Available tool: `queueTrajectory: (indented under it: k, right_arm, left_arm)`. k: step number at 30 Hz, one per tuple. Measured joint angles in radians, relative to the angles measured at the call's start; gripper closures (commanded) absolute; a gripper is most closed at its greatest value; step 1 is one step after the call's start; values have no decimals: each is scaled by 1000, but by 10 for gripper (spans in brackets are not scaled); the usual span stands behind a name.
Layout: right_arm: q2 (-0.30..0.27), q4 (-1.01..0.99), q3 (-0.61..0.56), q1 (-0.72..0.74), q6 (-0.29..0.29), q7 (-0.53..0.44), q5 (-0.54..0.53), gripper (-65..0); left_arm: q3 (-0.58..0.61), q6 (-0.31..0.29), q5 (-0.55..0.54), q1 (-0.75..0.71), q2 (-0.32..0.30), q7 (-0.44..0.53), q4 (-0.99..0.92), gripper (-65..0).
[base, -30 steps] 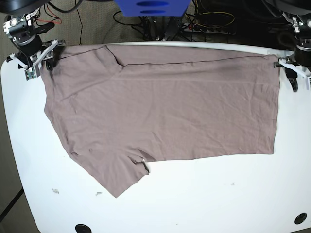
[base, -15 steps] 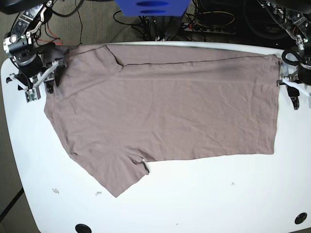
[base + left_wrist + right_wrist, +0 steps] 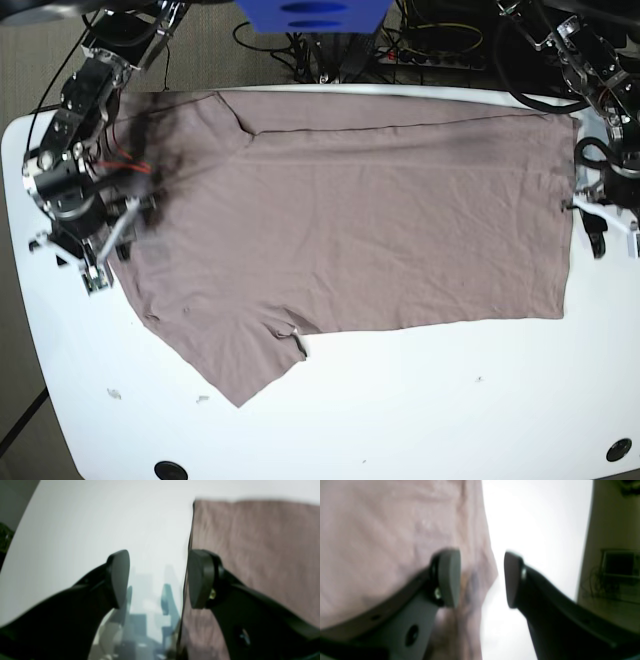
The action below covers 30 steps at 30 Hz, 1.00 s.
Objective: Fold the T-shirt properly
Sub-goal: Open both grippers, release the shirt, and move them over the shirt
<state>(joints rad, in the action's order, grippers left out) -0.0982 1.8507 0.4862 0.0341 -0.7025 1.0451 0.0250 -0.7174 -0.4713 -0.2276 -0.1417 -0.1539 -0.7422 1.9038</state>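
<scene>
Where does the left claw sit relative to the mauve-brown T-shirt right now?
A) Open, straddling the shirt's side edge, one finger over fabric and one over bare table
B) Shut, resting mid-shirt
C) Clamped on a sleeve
A: in the left wrist view the left claw stands open across the edge of the thin mauve-brown T-shirt, its other finger over the white table.

The base view looks steeply down from above the far edge onto the whole white table (image 3: 400, 410), taking in both arms. The left wrist view sits close behind its black gripper (image 3: 157, 580), facing low across the table along the right edge of the dusty mauve-brown T-shirt (image 3: 262, 550). The right wrist view, equally near, looks past its own gripper (image 3: 482, 580) along the shirt's left edge. All three share the shirt and tabletop.
</scene>
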Motion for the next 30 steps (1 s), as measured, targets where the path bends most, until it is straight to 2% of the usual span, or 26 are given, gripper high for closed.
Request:
queueTrajectory:
  k: [4, 9, 14, 17, 19, 22, 25, 28, 30]
  right_arm:
    - [-3, -60, -42, 64, 0, -13, 7, -277]
    - [-5, -258, -79, 157, 9, -9, 42, -287]
    - [0, -331, -89, 191, 5, -82, 16, -289]
    - [-2, -380, -81, 193, -1, -119, -31, -289]
    - [-5, -393, -77, 187, 2, -108, -6, -289]
    - [-7, -415, -74, 191, 6, -111, -2, -294]
    - [-20, -510, -47, 243, -10, -143, -11, -299]
    - [-29, -557, -34, 282, 17, -145, 29, -302]
    - [-35, -570, -28, 299, 13, -154, 25, -302]
  left_arm:
    - [23, -7, 0, 43, -2, 5, -37, -356]
    - [54, 5, 27, 126, -13, -8, -161, -355]
    - [103, -2, 26, 187, -28, 14, -242, -361]
    - [153, 13, 56, 227, -56, 43, -338, -362]
    - [174, 16, 88, 245, -57, 27, -387, -362]
    - [193, 9, 79, 259, -66, 52, -429, -362]
    - [196, 13, 80, 292, -79, 84, -517, -363]
    - [198, 27, 104, 312, -78, 68, -561, -363]
    - [200, 22, 98, 324, -79, 69, -574, -364]
